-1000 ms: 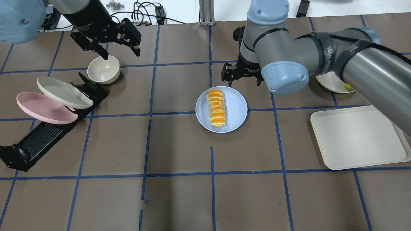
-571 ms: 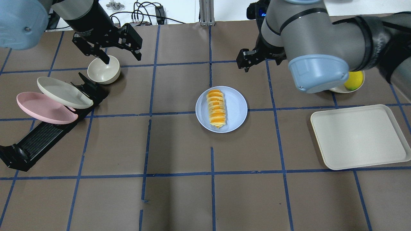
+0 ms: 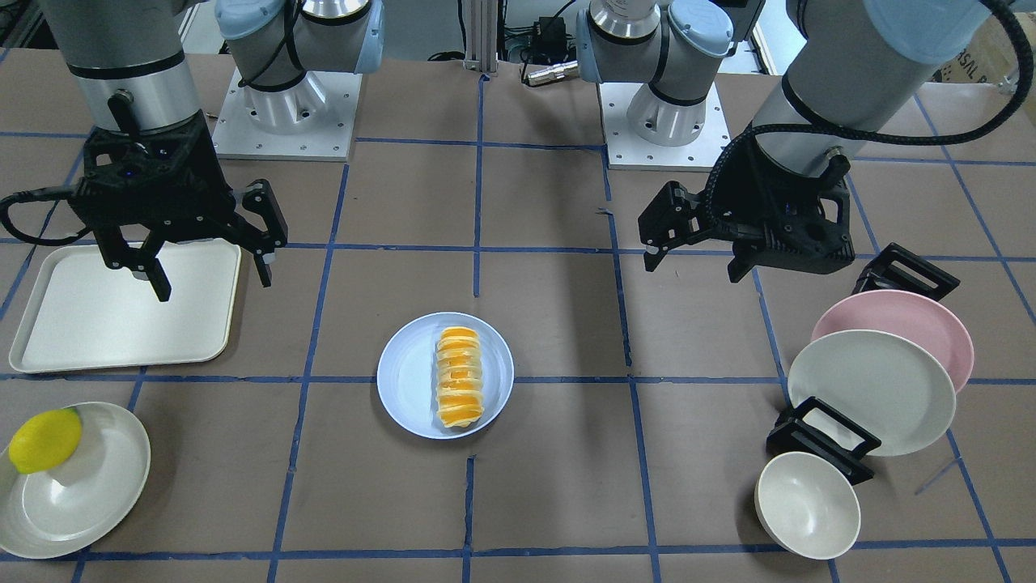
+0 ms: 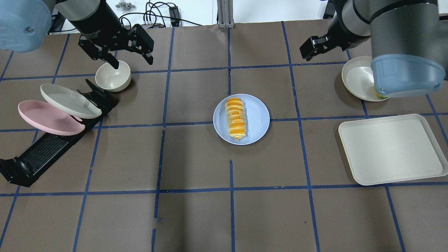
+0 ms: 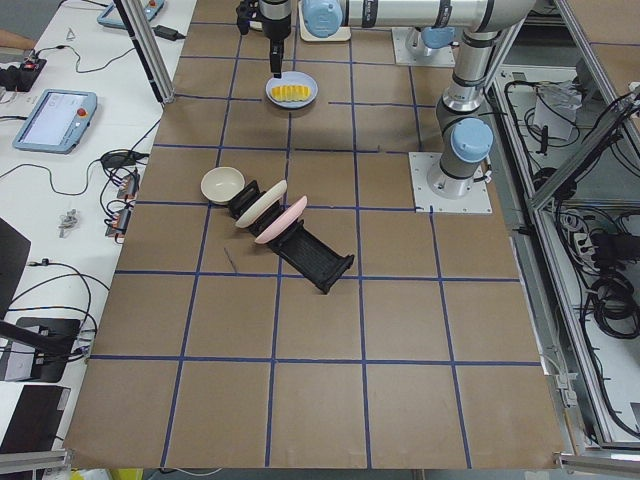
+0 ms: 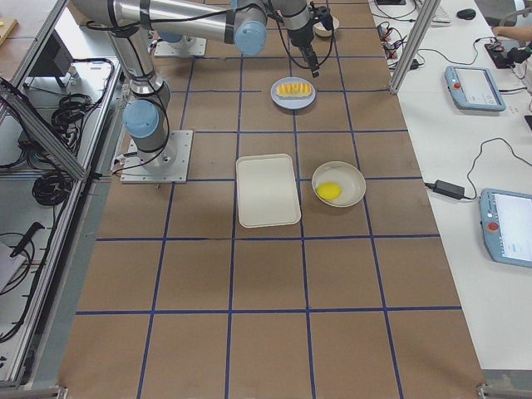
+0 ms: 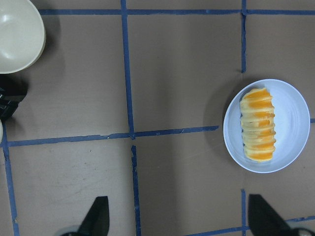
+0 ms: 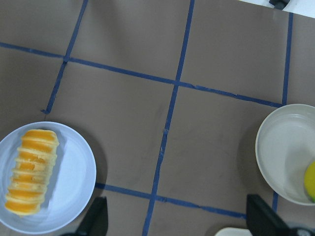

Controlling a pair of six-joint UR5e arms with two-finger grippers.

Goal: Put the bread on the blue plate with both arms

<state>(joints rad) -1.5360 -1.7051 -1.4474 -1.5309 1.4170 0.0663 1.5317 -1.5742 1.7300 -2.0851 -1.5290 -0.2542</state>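
Note:
The bread (image 4: pixel 236 119), a ridged orange and cream loaf, lies lengthwise on the blue plate (image 4: pixel 258 120) in the middle of the table; the front view shows the bread (image 3: pixel 459 376) and the plate (image 3: pixel 407 376) too. My left gripper (image 4: pixel 133 63) is open and empty, raised near the cream bowl, far left of the plate. It also shows in the front view (image 3: pixel 692 269). My right gripper (image 3: pixel 214 285) is open and empty, raised over the tray's edge. Both wrist views show the bread (image 7: pixel 259 125) (image 8: pixel 30 172) off to one side, far below.
A cream bowl (image 4: pixel 112 77) stands by a black dish rack (image 4: pixel 45 154) holding a pink plate (image 4: pixel 45 119) and a cream plate (image 4: pixel 68 101). A cream tray (image 4: pixel 390 150) lies at the right. A yellow lemon (image 3: pixel 44 440) sits on a cream plate (image 3: pixel 89 486).
My right arm has swung up and away from just behind the blue plate toward the far right. My left gripper has barely moved. The bread and plate have not moved.

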